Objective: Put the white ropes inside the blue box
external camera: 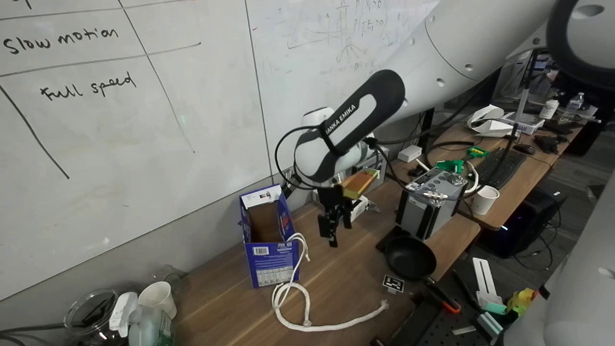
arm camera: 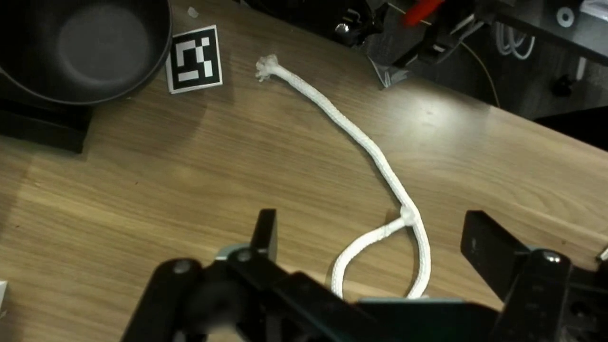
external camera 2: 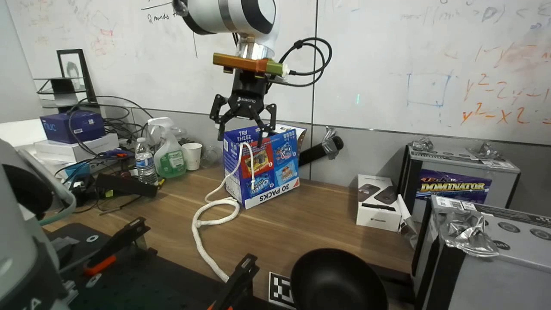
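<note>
"Box (external camera: 269, 264)?"

"I've got it on the bench (external camera: 341, 288), whiteboard (external camera: 211, 120) behind, rope (arm camera: 376, 153) at one corner and out front."

"The pan (external camera 2: 338, 277)?"

"Right of the rope in both exterior views, marker card (external camera 2: 279, 291) between."

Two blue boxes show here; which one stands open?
The blue box printed 30 PACKS: its top gapes, showing its brown inside in an exterior view. The NUC box looks closed.

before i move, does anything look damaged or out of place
Yes: the white rope has a frayed tip, its strands splayed. In both exterior views, rope also rises to the blue box and droops outside, odd since it belongs inside.
</note>
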